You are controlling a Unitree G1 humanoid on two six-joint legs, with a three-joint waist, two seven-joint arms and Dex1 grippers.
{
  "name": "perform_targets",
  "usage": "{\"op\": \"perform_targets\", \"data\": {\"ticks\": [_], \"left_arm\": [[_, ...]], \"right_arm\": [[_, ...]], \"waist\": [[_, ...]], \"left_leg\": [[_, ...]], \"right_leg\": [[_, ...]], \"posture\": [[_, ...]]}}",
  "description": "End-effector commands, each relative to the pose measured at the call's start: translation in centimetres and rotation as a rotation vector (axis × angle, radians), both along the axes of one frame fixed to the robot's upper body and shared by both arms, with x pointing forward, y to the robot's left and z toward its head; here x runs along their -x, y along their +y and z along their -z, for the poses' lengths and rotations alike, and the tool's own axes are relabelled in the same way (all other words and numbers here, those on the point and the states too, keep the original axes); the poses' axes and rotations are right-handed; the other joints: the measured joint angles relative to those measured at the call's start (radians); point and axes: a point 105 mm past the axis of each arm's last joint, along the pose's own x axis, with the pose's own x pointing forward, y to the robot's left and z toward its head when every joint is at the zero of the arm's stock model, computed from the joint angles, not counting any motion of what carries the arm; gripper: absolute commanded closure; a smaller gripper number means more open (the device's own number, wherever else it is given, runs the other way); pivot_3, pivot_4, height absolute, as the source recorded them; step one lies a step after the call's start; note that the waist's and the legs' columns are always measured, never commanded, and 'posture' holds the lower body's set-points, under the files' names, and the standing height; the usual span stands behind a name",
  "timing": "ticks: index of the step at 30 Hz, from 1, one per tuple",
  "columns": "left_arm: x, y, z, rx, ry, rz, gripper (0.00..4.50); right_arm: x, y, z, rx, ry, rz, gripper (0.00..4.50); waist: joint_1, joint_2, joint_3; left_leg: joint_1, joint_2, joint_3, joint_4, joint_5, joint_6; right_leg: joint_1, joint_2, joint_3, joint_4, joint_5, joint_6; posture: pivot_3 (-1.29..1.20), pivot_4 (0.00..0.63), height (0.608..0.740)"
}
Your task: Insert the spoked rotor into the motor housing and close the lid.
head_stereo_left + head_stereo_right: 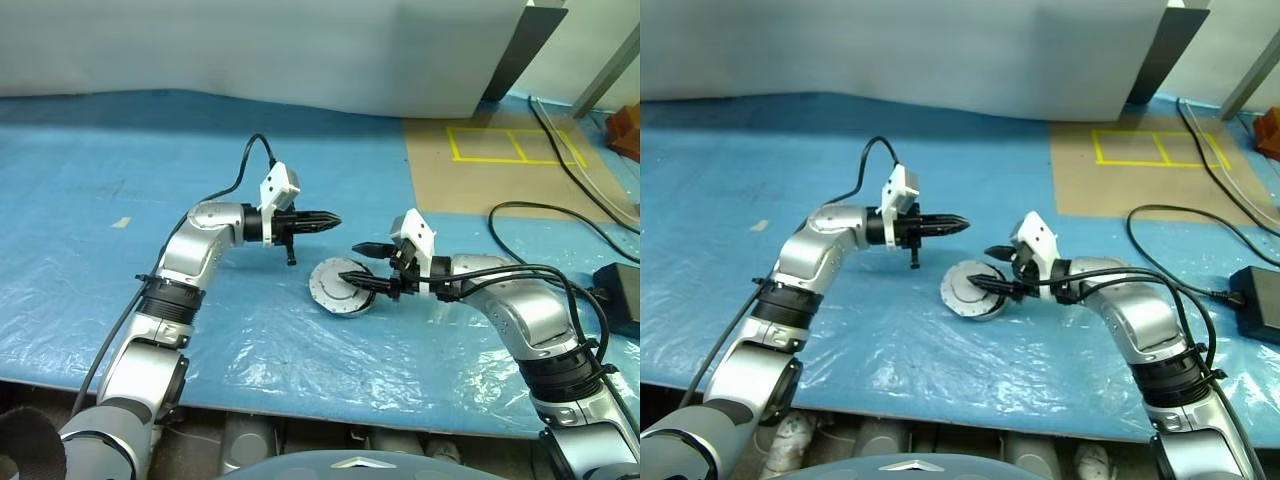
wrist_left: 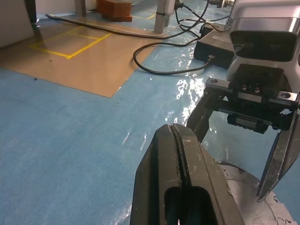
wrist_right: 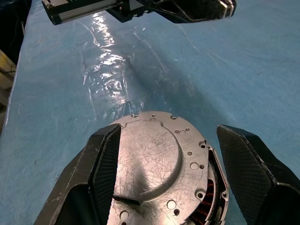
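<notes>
Across the whole frame lies the blue plastic sheet, giving a flat bed for assembly. Just right of centre sits the motor housing with its silver lid on top, copper windings peeking at the rim, so the lid looks seated but maybe not flush. My right gripper straddles it, jaws spread, released, nothing gripped. My left gripper, upper centre, is clenched empty, parked clear above. Can't see the rotor; presumably inside.

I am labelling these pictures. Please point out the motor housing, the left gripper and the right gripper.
motor housing (image 3: 154, 164), right wrist view, silver lid.
left gripper (image 1: 333, 220), left eye view, shut fingertips.
right gripper (image 1: 352, 263), left eye view, between open fingertips.
</notes>
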Motion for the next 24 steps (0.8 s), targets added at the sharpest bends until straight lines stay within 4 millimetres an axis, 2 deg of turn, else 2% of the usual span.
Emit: {"op": "perform_targets", "data": {"ticks": [1, 5, 7, 12, 19, 24], "left_arm": [[0.1, -0.2, -1.3, 0.02, -0.046, 0.014, 4.5], [-0.1, -0.1, -1.5, 0.013, -0.055, 0.007, 4.5], [-0.2, 0.0, -1.5, 0.013, -0.055, 0.005, 4.5], [-0.2, 0.3, -1.2, -0.009, -0.066, -0.005, 4.5], [-0.3, 0.4, -1.3, -0.009, -0.061, -0.006, 4.5], [-0.1, 0.5, -1.0, -0.026, -0.059, 0.004, 4.5]], "right_arm": [[0.5, 0.8, -0.5, -0.004, -0.029, -0.049, 1.12], [0.1, 0.6, 1.3, 0.09, -0.041, -0.06, 1.12], [0.1, 0.6, 1.3, 0.092, -0.034, -0.067, 1.12], [0.0, 0.6, 1.7, 0.119, -0.045, -0.076, 0.01], [0.4, 0.3, 3.2, 0.207, -0.051, -0.128, 0.01], [0.1, -0.1, 3.4, 0.256, -0.101, -0.14, 0.01]], "waist": [[0.0, 0.0, 0.0], [0.0, 0.0, 0.0], [-0.001, 0.0, 0.0], [-0.001, 0.0, 0.0], [-0.001, 0.0, 0.0], [-0.001, 0.0, 0.0]], "left_leg": [[0.0, 0.0, 0.0, 0.0, 0.0, 0.0], [0.0, 0.0, 0.0, 0.0, 0.0, 0.0], [0.0, 0.0, 0.0, 0.0, 0.0, 0.0], [0.0, 0.0, 0.0, 0.0, 0.0, 0.0], [0.0, 0.0, 0.0, 0.0, 0.0, 0.0], [0.0, 0.0, 0.0, 0.0, 0.0, 0.0]], "right_leg": [[0.0, 0.0, 0.0, 0.0, 0.0, 0.0], [0.0, 0.0, 0.0, 0.0, 0.0, 0.0], [0.0, 0.0, 0.0, 0.0, 0.0, 0.0], [0.0, 0.0, 0.0, 0.0, 0.0, 0.0], [0.0, 0.0, 0.0, 0.0, 0.0, 0.0], [0.0, 0.0, 0.0, 0.0, 0.0, 0.0]], "posture": [[0.0, 0.15, 0.74], [0.0, 0.15, 0.74], [0.0, 0.15, 0.74], [0.0, 0.15, 0.74], [0.0, 0.15, 0.74], [0.0, 0.15, 0.74]]}}
